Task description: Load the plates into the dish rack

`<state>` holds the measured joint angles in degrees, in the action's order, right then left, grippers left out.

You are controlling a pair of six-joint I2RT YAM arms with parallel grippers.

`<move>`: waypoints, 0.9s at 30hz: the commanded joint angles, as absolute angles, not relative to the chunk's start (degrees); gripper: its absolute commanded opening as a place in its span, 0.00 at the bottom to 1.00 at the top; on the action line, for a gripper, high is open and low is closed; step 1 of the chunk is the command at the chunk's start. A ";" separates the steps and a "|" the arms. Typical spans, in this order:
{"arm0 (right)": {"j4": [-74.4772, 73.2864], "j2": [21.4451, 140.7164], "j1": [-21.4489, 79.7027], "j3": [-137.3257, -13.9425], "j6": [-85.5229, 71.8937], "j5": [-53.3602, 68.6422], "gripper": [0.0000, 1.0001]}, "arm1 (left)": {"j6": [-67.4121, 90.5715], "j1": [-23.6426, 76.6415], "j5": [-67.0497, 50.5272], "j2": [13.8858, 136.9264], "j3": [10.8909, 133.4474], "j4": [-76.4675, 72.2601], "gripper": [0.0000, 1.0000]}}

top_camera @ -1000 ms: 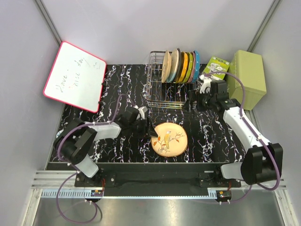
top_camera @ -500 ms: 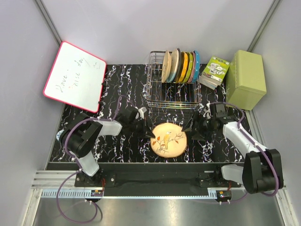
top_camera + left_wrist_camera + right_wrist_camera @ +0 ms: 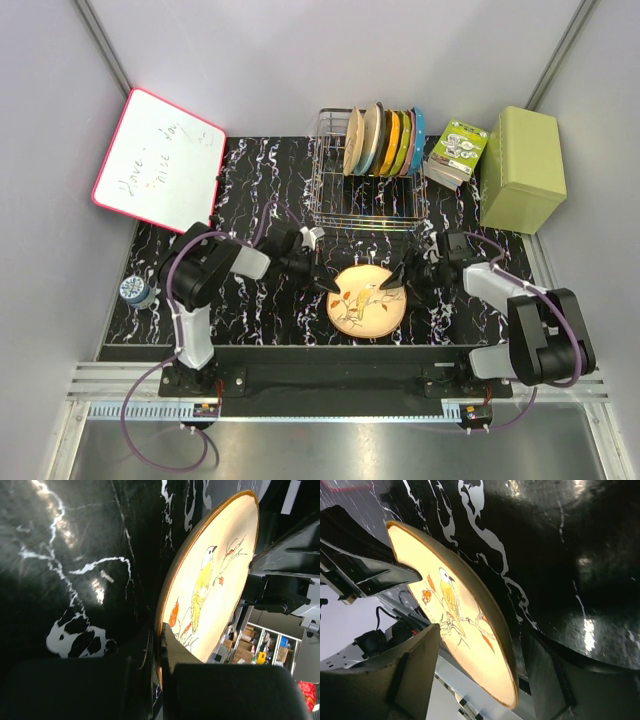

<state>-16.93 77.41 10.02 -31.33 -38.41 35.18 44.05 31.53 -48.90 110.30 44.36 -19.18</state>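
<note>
My left arm (image 3: pixel 215 262) folds sharply at the elbow and reaches low toward the middle; my left claw (image 3: pixel 325 283) is pinched narrow on the plate's (image 3: pixel 365 308) left rim. My right arm (image 3: pixel 495 288) lies low, reaching inward; my right claw (image 3: pixel 402 280) is spread wide, one finger on either side of the opposite rim.

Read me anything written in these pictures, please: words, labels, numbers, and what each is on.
"Have … nice day": handwritten in dark marker on the whiteboard; the small mark between "Have" and "nice" is too faint to read.
Green-and-white pack at the back right: it has print, but too small to read.
Peach plate: only a bird on a twig, no words.
</note>
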 commanded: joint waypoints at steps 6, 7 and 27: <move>-11.15 77.26 16.00 -33.83 -39.56 32.79 0.19 | 44.12 34.45 -48.43 111.98 45.79 -20.48 0.00; -13.08 75.69 15.91 -34.45 -37.72 32.26 0.08 | 43.86 34.37 -47.21 111.19 45.88 -19.52 0.01; -39.91 84.59 27.41 -95.50 -10.99 1.88 0.00 | 14.67 16.79 10.78 68.66 53.27 20.30 0.99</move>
